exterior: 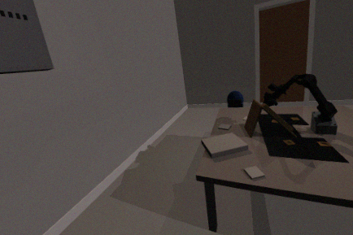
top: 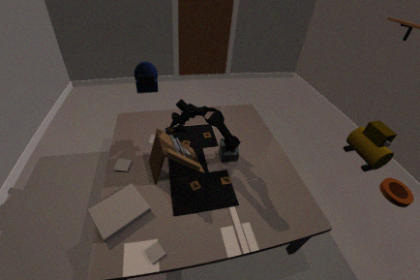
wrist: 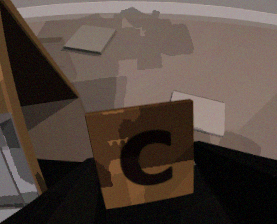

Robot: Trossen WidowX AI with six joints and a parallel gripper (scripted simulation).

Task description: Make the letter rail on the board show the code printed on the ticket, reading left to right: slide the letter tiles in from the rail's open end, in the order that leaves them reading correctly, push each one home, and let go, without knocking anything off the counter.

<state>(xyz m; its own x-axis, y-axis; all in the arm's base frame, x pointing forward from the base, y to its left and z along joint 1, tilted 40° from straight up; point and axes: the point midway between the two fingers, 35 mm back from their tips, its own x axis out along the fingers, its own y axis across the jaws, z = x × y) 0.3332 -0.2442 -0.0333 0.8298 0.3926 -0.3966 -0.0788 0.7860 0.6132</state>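
Table [top: 281, 182] [exterior: 285, 183]: pinkish brown | black mat [top: 203, 202] [exterior: 301, 150]: lay mid-table | big pale box [top: 120, 210] [exterior: 224, 144]: sat near the left edge in the top view

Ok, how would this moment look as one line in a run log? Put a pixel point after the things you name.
gripper [top: 170, 130] [exterior: 268, 103] [wrist: 145, 157]: shut on C tile [wrist: 161, 187] | tile: upright, beside board [top: 156, 158] [exterior: 252, 122] [wrist: 11, 107] | on mat [top: 181, 204] [exterior: 301, 150]: four tiles

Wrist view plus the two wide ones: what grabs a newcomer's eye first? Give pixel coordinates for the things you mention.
The wooden tile with a dark C [wrist: 146, 155], held upright in the gripper [top: 170, 130] [wrist: 145, 157], front and centre up close. In the wide views, the black arm [top: 215, 118] [exterior: 316, 88] arching over the table toward the leaning wooden board [top: 156, 158] [exterior: 253, 119], then the brown door [top: 207, 17] [exterior: 284, 51] behind.
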